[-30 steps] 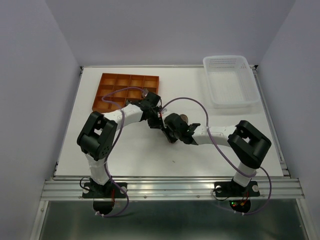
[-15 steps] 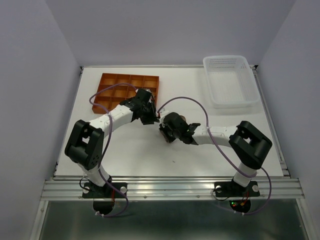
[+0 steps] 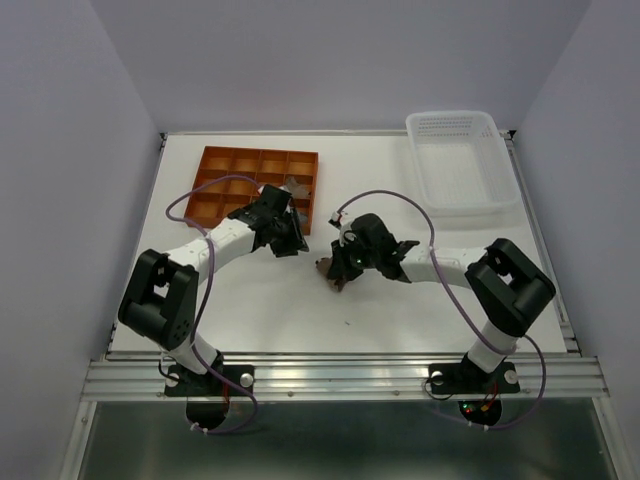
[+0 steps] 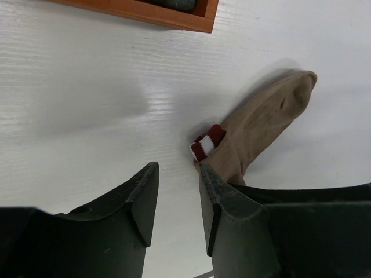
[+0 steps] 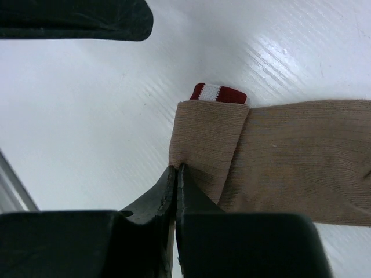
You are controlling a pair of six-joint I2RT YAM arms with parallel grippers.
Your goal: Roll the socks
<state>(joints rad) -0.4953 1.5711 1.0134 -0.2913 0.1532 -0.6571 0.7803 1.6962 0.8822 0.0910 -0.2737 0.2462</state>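
Observation:
A tan-brown sock (image 5: 290,168) lies flat on the white table, its cuff end folded over a red-white striped part (image 5: 217,92). My right gripper (image 5: 175,168) is shut on the edge of that folded flap. In the top view the sock (image 3: 330,274) shows as a small brown patch under the right gripper (image 3: 338,266). My left gripper (image 4: 178,169) stands open over bare table, just left of the sock (image 4: 261,124) and its striped part (image 4: 207,143), touching nothing; in the top view the left gripper (image 3: 290,238) is near the tray's corner. A grey sock (image 3: 293,185) lies in the tray.
An orange compartment tray (image 3: 215,185) sits at the back left, its near rim (image 4: 145,13) just beyond the left gripper. A white mesh basket (image 3: 460,165) stands at the back right. The left gripper's finger (image 5: 75,17) shows along the top of the right wrist view.
My right gripper has closed on the sock's folded edge. The left arm has drawn back to the left, away from the sock, toward the orange tray.

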